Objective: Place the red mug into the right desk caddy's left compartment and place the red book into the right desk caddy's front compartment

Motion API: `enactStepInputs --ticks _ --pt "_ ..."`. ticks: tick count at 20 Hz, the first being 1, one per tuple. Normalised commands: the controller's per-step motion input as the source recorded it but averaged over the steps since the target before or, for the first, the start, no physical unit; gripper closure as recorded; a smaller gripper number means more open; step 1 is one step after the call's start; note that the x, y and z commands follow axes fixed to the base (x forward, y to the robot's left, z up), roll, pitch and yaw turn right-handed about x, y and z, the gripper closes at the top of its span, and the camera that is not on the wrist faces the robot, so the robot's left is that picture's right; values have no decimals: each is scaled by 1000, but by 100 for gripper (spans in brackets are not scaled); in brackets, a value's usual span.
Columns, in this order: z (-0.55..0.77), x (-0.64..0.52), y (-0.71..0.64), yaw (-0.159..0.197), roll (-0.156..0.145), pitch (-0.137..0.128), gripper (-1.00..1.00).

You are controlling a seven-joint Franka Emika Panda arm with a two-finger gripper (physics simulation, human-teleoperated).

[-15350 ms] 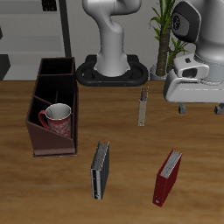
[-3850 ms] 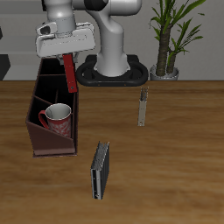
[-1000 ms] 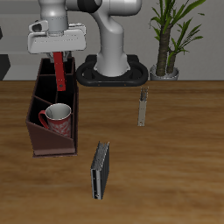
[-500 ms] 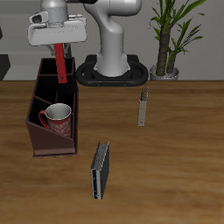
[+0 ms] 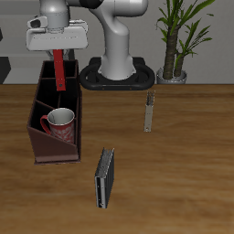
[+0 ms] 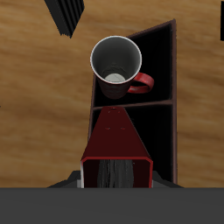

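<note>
Exterior view: high, frontal, wide, facing the robot base across the table (image 5: 183,164). Wrist view: straight down, close, over the right desk caddy (image 6: 170,96). Shared: caddy (image 5: 41,137), red mug (image 5: 58,122) (image 6: 116,66), red book (image 5: 60,70) (image 6: 117,140).

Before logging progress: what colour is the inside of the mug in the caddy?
White, clearest in the wrist view: speckled red mug.

No text, label, brand, number or sign can be read in either view. The red book (image 5: 60,69), the red mug (image 5: 60,122) with its pale speckles, and the dark grey-black book (image 5: 105,177) show no legible print.
</note>
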Motion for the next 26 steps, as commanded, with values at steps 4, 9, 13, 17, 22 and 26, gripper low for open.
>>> enactStepInputs --ticks 4,9,13,17,22,26 --pt "161 83 -119 -37 -25 19 100" --pt "4 76 92 27 1 35 100" --pt "-100 -4 44 -33 20 23 100" --pt "-142 -7 82 -36 24 54 100" --pt "-36 -15 31 1 0 13 100" --pt "1 -6 -8 9 -12 2 100"
